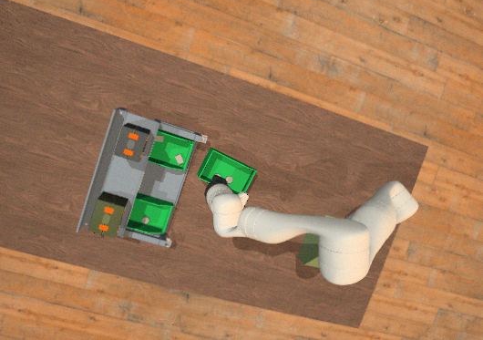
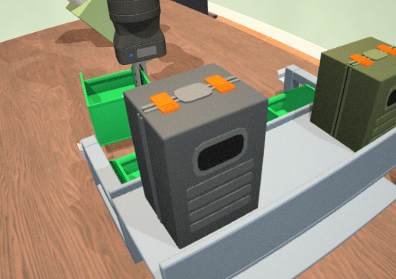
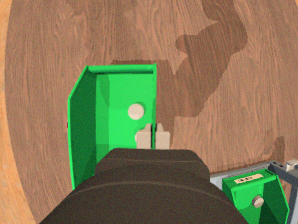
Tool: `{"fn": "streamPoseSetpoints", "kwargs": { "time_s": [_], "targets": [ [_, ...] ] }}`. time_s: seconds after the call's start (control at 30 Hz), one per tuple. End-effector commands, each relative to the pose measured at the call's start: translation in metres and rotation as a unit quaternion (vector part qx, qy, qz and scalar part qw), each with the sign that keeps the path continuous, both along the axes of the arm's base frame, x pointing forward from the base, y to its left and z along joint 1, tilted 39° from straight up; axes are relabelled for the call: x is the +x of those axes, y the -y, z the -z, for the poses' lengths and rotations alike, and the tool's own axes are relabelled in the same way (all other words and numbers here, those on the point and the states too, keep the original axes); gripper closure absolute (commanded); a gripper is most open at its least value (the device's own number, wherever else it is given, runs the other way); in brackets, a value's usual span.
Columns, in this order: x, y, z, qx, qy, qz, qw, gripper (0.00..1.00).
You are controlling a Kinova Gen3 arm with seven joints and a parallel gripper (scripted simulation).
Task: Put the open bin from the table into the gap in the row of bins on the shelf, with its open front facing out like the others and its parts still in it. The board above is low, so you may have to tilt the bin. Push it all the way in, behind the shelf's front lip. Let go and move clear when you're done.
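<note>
The green open bin (image 1: 232, 170) (image 2: 112, 121) (image 3: 122, 95) is held in the air beside the shelf front, roughly level. My gripper (image 2: 140, 79) (image 3: 153, 132) is shut on one of its upright walls, one finger inside and one outside. A round pale part (image 1: 229, 180) (image 3: 135, 111) lies in the bin; another is partly hidden by the finger. On the grey shelf (image 1: 168, 182), two green bins, the upper one (image 1: 175, 149) and the lower one (image 1: 152, 215) in the overhead view, stand with a gap between them. The gap's rear is hidden under the board.
The upper board (image 1: 123, 175) (image 2: 299, 149) carries a dark grey case (image 1: 132, 143) (image 2: 198, 131) and an olive case (image 1: 108, 214) (image 2: 351, 93). A raised lip runs along the shelf front. Posts stand at the shelf ends. An olive-green object (image 1: 311, 251) (image 2: 95, 15) is near the arm base.
</note>
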State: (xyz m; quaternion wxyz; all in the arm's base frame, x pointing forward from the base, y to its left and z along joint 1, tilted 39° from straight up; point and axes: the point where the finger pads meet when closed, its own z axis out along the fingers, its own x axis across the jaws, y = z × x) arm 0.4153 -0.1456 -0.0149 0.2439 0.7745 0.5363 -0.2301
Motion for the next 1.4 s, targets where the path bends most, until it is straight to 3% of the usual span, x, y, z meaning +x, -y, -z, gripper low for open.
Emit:
{"fn": "streamPoseSetpoints", "kwargs": {
  "time_s": [0.0, 0.5, 1.0, 1.37],
  "targets": [
    [0.001, -0.002, 0.000, 0.000, 0.000, -0.002, 1.000, 1.00],
    [0.000, -0.024, 0.020, 0.002, -0.013, -0.018, 1.000, 1.00],
    [-0.001, -0.063, 0.054, 0.006, -0.036, -0.046, 0.998, 1.00],
    [-0.001, -0.075, 0.064, 0.007, -0.043, -0.055, 0.998, 1.00]
  ]
}}
